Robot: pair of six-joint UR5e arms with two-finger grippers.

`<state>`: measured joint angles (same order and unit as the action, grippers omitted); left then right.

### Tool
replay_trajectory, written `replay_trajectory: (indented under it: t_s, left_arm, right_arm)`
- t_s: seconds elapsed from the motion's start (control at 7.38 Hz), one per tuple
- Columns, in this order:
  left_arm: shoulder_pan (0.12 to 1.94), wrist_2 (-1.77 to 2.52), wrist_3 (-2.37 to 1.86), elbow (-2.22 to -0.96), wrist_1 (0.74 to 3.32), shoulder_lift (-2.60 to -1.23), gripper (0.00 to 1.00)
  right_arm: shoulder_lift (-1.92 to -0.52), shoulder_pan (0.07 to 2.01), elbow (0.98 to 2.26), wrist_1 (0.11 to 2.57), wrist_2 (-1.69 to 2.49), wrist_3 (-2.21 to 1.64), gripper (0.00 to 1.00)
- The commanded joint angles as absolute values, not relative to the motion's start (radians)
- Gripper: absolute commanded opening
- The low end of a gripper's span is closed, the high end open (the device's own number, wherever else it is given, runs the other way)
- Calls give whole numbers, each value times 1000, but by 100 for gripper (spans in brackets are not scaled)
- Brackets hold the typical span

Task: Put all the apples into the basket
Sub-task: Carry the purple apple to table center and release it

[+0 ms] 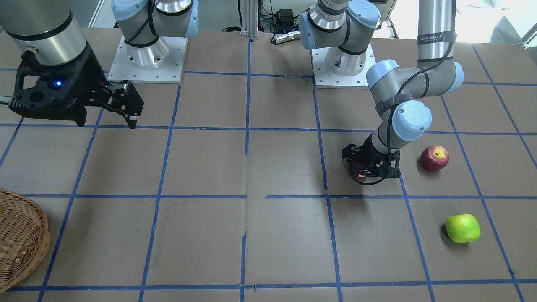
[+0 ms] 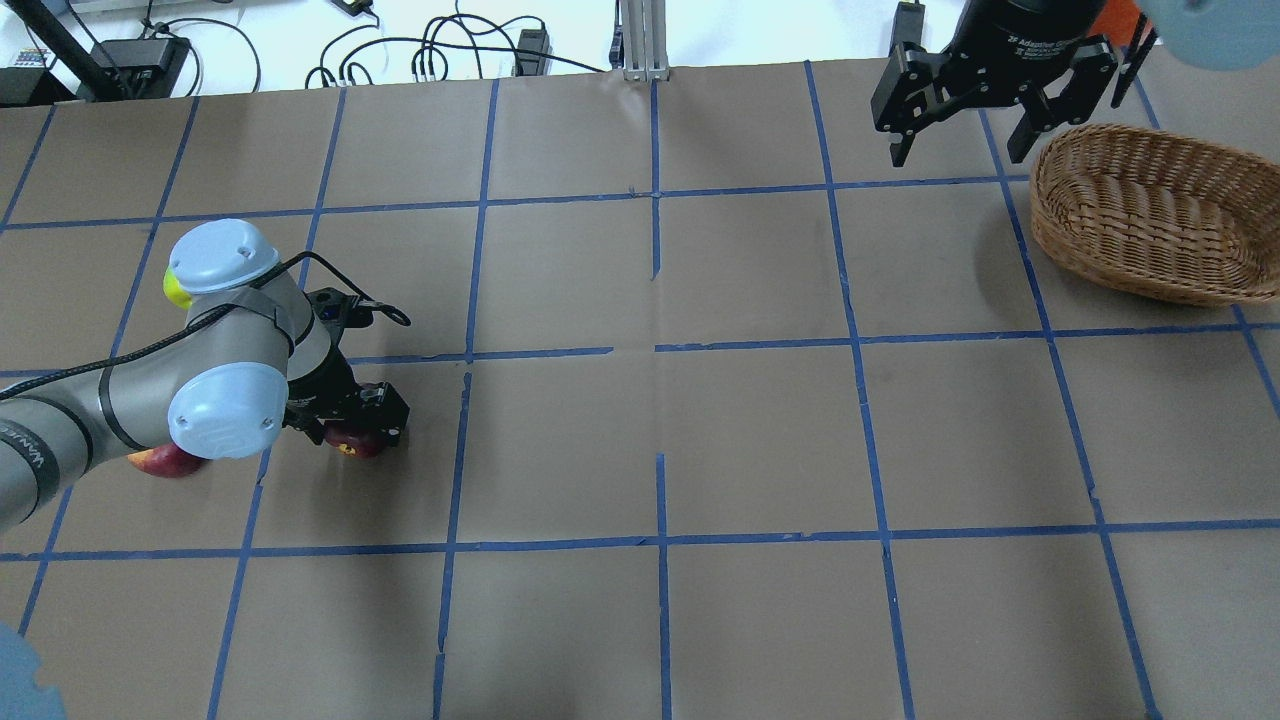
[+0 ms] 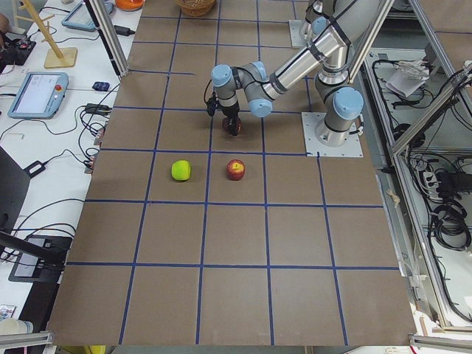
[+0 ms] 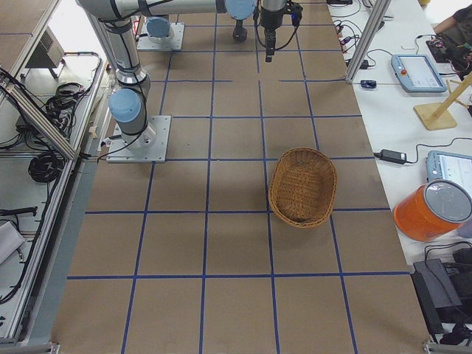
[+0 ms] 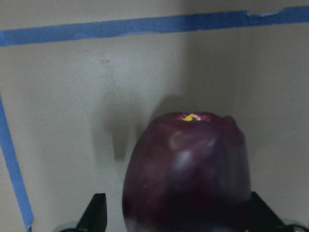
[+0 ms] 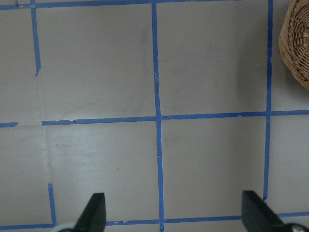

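Observation:
The dark purple apple (image 5: 186, 169) rests on the table between the fingers of my left gripper (image 2: 355, 432), which is lowered around it with the jaws open. The apple also shows in the front view (image 1: 358, 172). The red apple with a yellow patch (image 1: 434, 158) lies just beyond the left arm. The green apple (image 1: 462, 228) lies further out on the same side. The wicker basket (image 2: 1140, 215) stands at the far right of the table. My right gripper (image 2: 955, 150) hangs open and empty, high up beside the basket.
The brown table top is marked with a grid of blue tape (image 2: 655, 350). In the overhead view my left arm's elbow (image 2: 215, 400) partly hides the red apple (image 2: 165, 462) and the green apple (image 2: 175, 290). The arm bases (image 1: 344, 67) stand at the robot's edge.

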<state>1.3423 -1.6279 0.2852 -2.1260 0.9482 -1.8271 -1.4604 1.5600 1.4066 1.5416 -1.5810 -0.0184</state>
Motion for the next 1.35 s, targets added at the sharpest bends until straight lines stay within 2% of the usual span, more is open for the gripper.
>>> replay_trajectory:
  t_s: [0.0, 0.14, 0.27, 0.41, 0.68, 0.81, 0.95, 1.08, 1.22]
  left_arm:
    - [1353, -1625, 273, -2118, 943, -1824, 30]
    - [1367, -1597, 226, -2109, 943, -1813, 19]
    - [1417, -1536, 110, -2042, 963, -1818, 19]
    - [1540, -1522, -55, -1952, 1004, -1838, 19]
    - [1769, -1461, -388, -1829, 986, -1922, 19]
    - [1851, -1425, -426, -1766, 971, -1968, 20]
    - [1905, -1401, -470, -1752, 960, -2006, 20]
    - [1925, -1401, -472, -1746, 930, -2034, 21]
    - [1925, -1404, -466, -1756, 901, -2054, 31]
  right_arm:
    - [-1460, 1560, 1407, 1542, -1582, -18, 100]
    - [-1460, 1560, 1407, 1542, -1582, -18, 100]
    - [-1460, 1560, 1407, 1542, -1582, -18, 100]
    - [-1460, 1560, 1407, 1542, -1582, -14, 100]
    - [-1460, 1560, 1407, 1542, -1582, -14, 100]
    - [-1460, 1560, 1408, 1542, -1582, -11, 100]
    - [-1459, 1560, 1408, 1542, -1582, -5, 100]
    - [-1459, 1560, 1413, 1542, -1583, 14, 100]
    - [-1457, 1559, 1416, 1542, -1585, 27, 100]
